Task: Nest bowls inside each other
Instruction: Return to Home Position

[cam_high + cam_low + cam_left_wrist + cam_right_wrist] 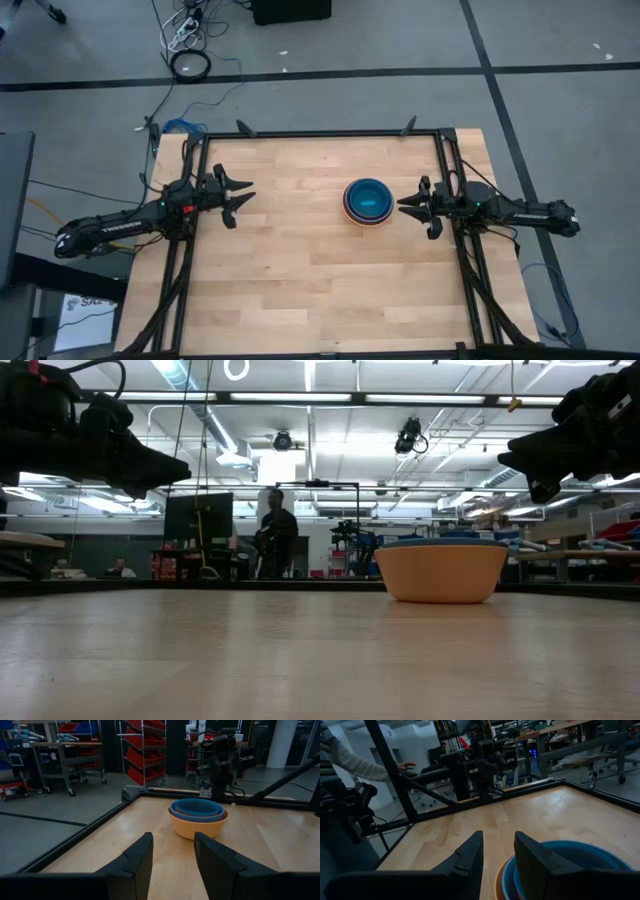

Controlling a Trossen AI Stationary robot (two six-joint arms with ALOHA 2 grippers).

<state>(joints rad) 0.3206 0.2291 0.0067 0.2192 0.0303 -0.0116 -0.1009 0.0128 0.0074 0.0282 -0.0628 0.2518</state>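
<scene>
Pincers open and empty: left pincer (173, 836) and right pincer (497, 837) over the bench (300, 280).
We see the bowls (367, 202) nested in one stack near the right pincer.

Strip lights (420, 398) line an open workshop ceiling; a person (275, 535) stands beyond the table (200, 660); red bins (142, 757) fill a shelving rack (121, 750); cables (185, 35) trail across grey floor (560, 110).

Left pincer (243, 203) and right pincer (415, 212) facing inward, fingers apart, both seemingly aloft.
</scene>
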